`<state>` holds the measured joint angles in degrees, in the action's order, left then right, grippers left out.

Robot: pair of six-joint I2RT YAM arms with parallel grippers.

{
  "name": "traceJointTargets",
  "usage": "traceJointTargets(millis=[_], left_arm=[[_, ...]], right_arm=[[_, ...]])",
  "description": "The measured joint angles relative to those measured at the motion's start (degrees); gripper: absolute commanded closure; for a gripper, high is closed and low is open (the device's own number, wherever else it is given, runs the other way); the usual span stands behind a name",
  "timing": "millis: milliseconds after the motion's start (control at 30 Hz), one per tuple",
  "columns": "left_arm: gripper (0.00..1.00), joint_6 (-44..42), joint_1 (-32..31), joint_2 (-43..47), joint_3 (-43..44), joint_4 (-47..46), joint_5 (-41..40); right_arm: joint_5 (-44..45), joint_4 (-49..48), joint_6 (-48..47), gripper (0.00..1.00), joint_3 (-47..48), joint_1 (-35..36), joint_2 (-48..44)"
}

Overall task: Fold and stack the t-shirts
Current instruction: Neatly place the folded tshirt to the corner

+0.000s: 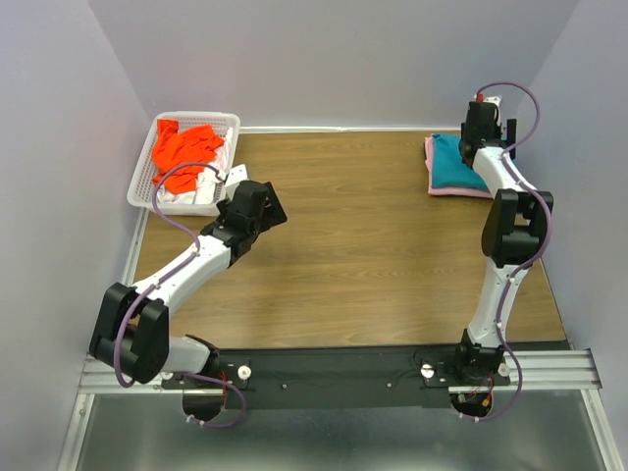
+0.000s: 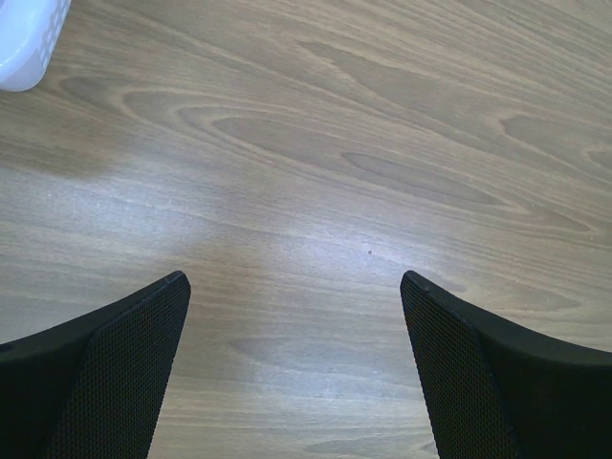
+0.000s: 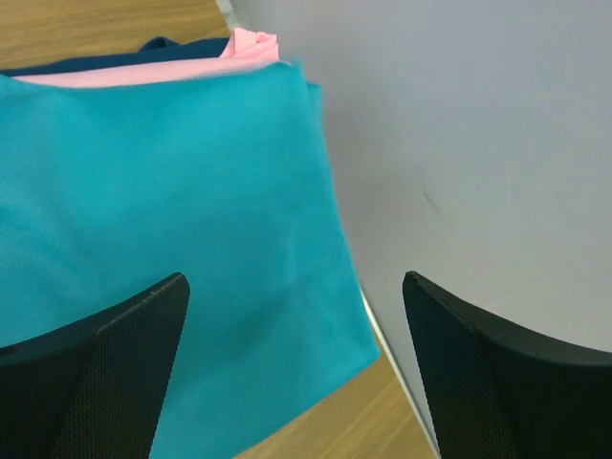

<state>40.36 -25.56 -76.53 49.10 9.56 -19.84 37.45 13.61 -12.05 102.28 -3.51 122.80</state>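
Found orange-red t-shirt (image 1: 184, 145) crumpled over white t-shirt (image 1: 188, 196) inside basket (image 1: 138, 186) at far left corner of desk (image 1: 363, 245). Noted left claw (image 2: 295, 283) spread wide, holding nothing, above desk near basket. Recorded right claw (image 3: 296, 283) likewise wide, empty, over folded teal t-shirt (image 3: 172, 210) stacked on pink t-shirt (image 3: 251, 46), far right.

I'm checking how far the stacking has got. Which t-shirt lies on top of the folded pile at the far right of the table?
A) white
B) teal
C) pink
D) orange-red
B: the teal t-shirt lies folded on top, with the pink t-shirt showing only as an edge beneath it. The orange-red t-shirt is in the basket.
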Motion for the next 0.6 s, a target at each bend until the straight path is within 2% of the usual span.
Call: traceJointTargets(millis=[400,500,600], left_arm=[[0.02,-0.04,0.00,-0.26,0.92,0.04,0.00],[0.02,-0.44,0.00,1.07,0.90,0.11,0.02],[0.02,-0.90,0.00,4.39,0.48,0.00,0.02]], right_arm=[[1.42,2.08,2.97,0.00,1.20,0.02,-0.35],[-0.96,3.26,5.99,0.00,-0.68,0.02,-4.02],[-6.10,3.65,10.14,0.00,-4.63,0.02,-11.87]])
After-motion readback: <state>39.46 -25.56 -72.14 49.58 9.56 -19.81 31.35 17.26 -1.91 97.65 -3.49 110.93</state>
